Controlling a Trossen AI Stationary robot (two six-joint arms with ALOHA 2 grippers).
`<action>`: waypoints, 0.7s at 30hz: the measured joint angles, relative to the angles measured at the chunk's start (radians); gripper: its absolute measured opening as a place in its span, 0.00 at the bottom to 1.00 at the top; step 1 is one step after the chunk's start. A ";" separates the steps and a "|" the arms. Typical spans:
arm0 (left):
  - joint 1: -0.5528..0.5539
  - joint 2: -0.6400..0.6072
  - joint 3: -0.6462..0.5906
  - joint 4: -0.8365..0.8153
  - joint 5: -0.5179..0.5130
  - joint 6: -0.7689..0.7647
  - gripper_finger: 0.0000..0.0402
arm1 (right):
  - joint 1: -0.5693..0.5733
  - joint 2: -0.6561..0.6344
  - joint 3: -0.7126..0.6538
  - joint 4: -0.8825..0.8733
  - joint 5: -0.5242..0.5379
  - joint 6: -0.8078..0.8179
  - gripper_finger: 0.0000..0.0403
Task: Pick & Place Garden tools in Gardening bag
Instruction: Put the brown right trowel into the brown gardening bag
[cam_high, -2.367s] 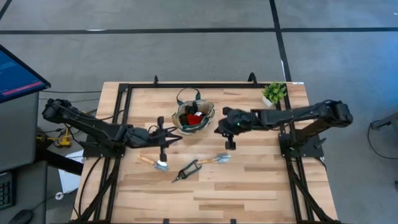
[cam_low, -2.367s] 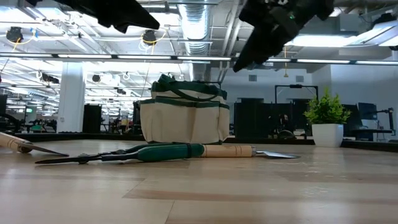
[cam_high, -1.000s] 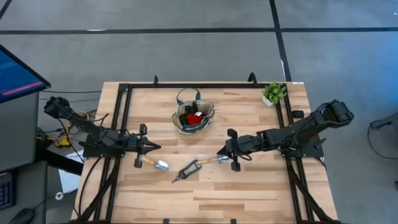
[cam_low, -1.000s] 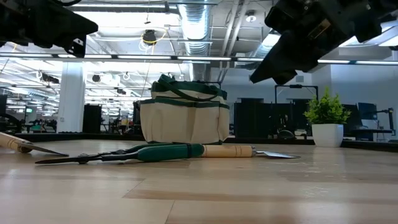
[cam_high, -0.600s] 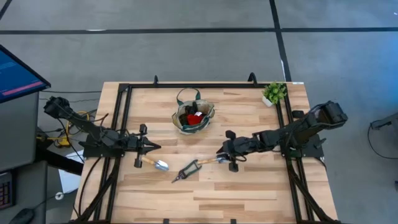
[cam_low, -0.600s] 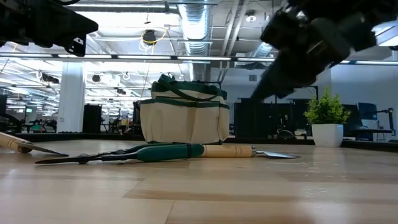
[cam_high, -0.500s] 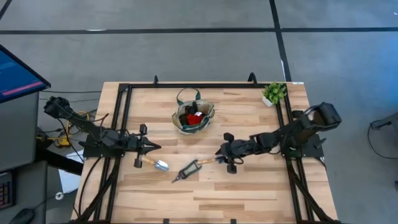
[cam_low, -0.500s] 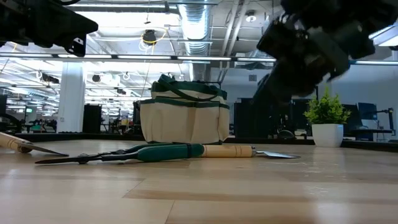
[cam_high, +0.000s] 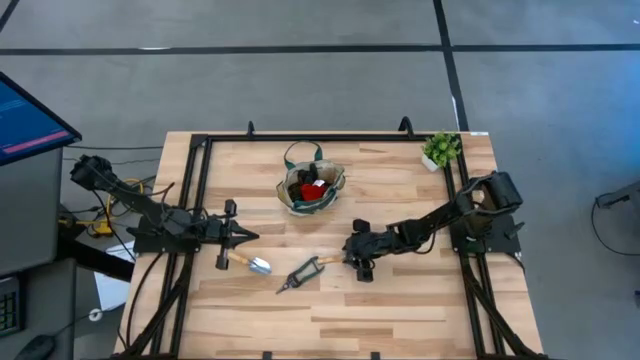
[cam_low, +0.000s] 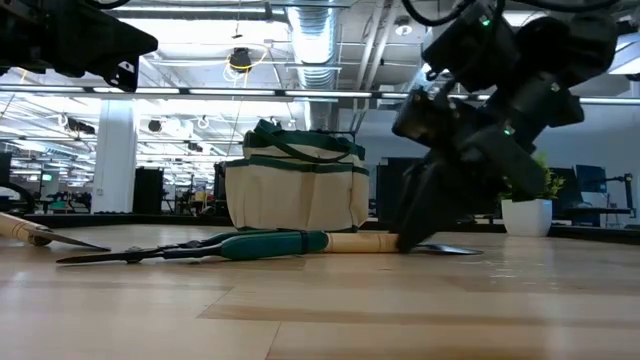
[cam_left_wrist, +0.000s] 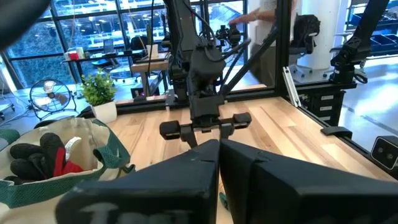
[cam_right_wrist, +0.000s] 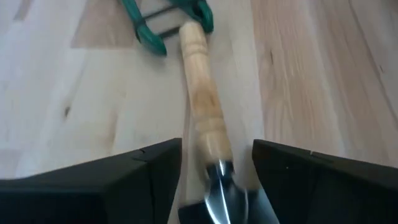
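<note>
I'm seeing my right gripper (cam_right_wrist: 214, 163) straddling the wood-handled trowel (cam_right_wrist: 205, 118) with its fingers spread apart, just right of the green-handled pruners (cam_high: 300, 272), near of the gardening bag (cam_high: 311, 187), while my left gripper (cam_high: 243, 236), fingers closed together, is hovering by the second trowel (cam_high: 247, 261).

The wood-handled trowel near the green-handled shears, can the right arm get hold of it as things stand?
Probably yes. The right end effector is open, with a finger on each side of the trowel where the wooden handle meets the blade, nothing between. The shears lie at the handle's far end, clear of the fingers.
</note>
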 joint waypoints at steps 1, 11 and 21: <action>0.000 0.000 0.000 0.000 0.000 0.000 0.01 | 0.000 0.007 0.005 0.001 0.000 0.000 0.47; 0.000 0.000 0.000 0.000 0.001 0.000 0.01 | -0.009 0.018 0.018 -0.012 0.004 -0.002 0.22; 0.000 0.000 0.000 0.000 0.001 0.000 0.01 | -0.024 -0.013 0.032 -0.138 0.004 -0.001 0.13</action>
